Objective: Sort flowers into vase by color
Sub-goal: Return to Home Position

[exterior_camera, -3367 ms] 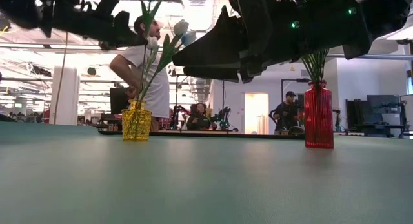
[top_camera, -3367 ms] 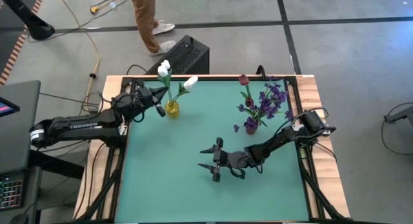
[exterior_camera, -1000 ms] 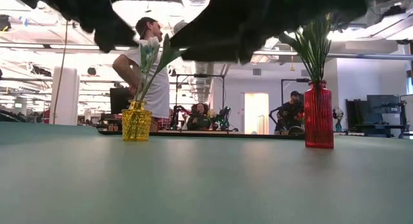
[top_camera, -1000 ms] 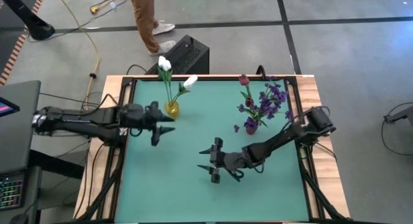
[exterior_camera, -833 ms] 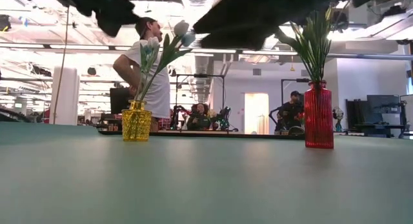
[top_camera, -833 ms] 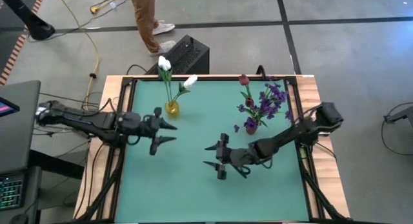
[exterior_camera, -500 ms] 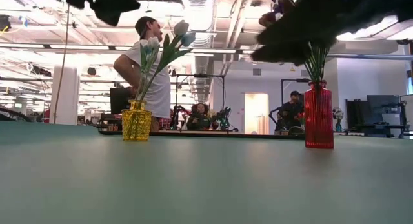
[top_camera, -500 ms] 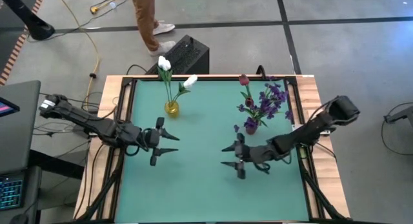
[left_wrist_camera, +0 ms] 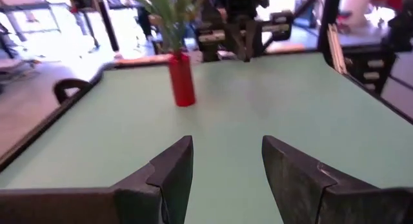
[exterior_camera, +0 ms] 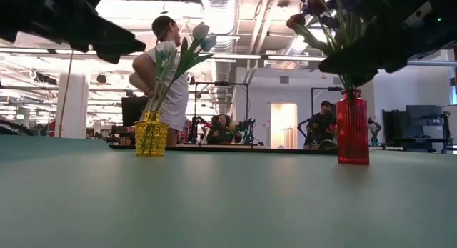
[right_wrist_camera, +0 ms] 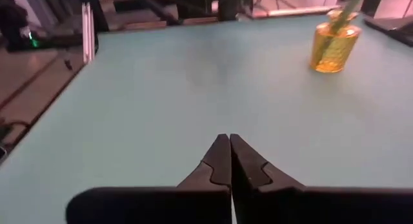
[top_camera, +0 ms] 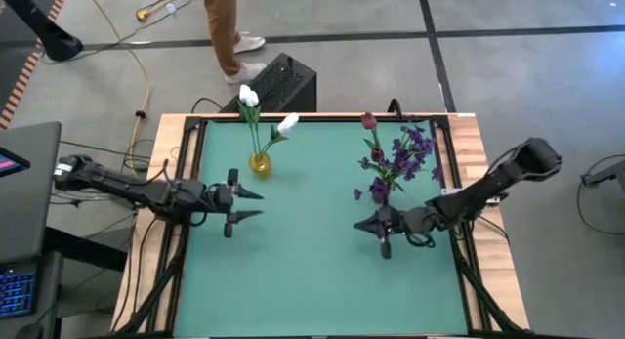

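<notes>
Probably a robotics lab: beyond the green-topped, wood-framed table [top_camera: 293, 275] hang silver ceiling ducts [exterior_camera: 214, 1] and strip lights [exterior_camera: 285, 58], with seated people [exterior_camera: 223, 128]; beside it a yellow cable [top_camera: 145, 77] trails over grey concrete floor [top_camera: 527, 75].

Vases, two: yellow vase [top_camera: 260, 164], red vase [exterior_camera: 353, 128]. White tulips [top_camera: 288, 124], three; dark red tulips [top_camera: 369, 119], two; purple spray [top_camera: 415, 144], one.

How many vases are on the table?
2. The yellow vase with white tulips stands on the left; the red vase with red and purple flowers on the right. None seems hidden.
</notes>
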{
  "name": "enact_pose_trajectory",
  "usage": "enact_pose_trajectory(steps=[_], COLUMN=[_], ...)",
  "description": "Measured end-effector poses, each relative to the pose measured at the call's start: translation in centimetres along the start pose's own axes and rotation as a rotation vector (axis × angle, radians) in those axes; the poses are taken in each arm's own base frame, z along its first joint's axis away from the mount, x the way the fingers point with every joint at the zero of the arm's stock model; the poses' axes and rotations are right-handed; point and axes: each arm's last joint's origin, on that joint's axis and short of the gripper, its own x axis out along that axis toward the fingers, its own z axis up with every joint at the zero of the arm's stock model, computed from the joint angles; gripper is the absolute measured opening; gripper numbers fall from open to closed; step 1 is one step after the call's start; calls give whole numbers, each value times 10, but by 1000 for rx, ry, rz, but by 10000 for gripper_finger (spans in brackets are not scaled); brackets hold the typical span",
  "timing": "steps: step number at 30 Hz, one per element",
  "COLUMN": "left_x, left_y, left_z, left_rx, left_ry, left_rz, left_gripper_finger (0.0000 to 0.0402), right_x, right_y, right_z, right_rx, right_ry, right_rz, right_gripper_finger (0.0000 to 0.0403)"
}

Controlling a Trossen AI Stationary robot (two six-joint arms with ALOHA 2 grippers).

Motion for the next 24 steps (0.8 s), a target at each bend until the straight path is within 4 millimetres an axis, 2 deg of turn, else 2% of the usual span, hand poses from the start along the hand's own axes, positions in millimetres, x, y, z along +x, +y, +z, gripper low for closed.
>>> enact_pose_trajectory(steps=[5, 13, 20, 24], left_x=[-15, -35, -44, -47], left_y=[10, 14, 14, 15], left_z=[-15, -26, -42, -44], left_rx=[-52, -110, -127, -129], left_ry=[-61, -102, -171, -172], left_rz=[50, 52, 60, 67], left_gripper_finger=[173, 173, 173, 173], right_x=[-12, -31, -43, -47], right_y=[-15, -39, -45, -48], right_z=[-5, -20, -29, -34], right_rx=[47, 126, 157, 149], right_ry=[-71, -99, -121, -127], right_rz=[30, -7, -2, -2], right_gripper_finger=[35, 16, 22, 17])
